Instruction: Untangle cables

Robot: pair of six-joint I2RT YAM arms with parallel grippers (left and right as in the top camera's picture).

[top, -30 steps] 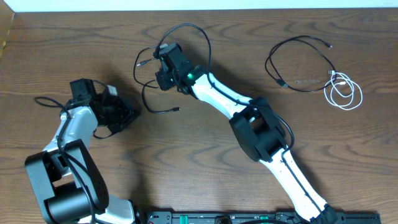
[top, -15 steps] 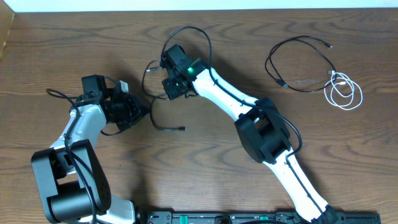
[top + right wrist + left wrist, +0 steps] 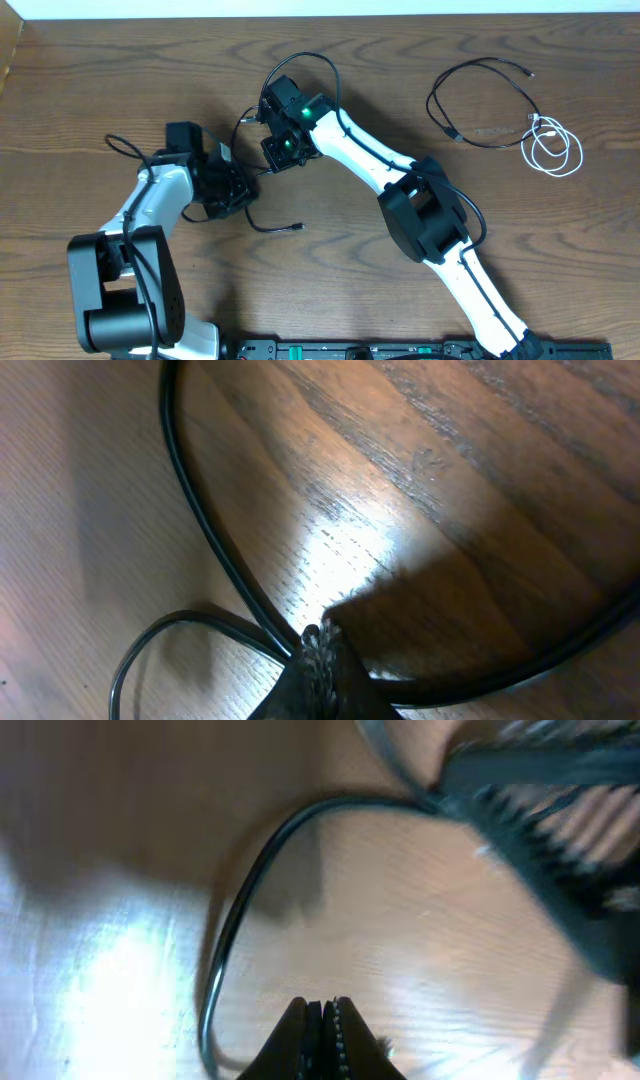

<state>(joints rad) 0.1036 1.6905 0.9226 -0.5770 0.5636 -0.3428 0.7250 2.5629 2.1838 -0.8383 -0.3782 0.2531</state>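
Note:
A black cable (image 3: 275, 228) lies left of centre in the overhead view; it loops past my right gripper and ends in a small plug at the front. My right gripper (image 3: 264, 118) is shut on this cable, and its strands meet at the fingertips (image 3: 318, 635) in the right wrist view, where the cable (image 3: 205, 530) runs up to the left. My left gripper (image 3: 240, 188) is shut, its tips (image 3: 323, 1010) just right of the curving cable (image 3: 232, 910), with nothing showing between them. A second black cable (image 3: 480, 100) and the white cable (image 3: 555, 150) lie at the far right, touching each other.
The right arm's white links (image 3: 360, 160) stretch diagonally across the middle of the wooden table (image 3: 120, 80). The left arm's own thick black wire (image 3: 120, 150) curls beside its wrist. The arm bases stand at the front edge.
My left gripper has moved right, close to the right gripper and the black cable. The cable's plug end has slid right and towards the front. The right gripper has shifted slightly.

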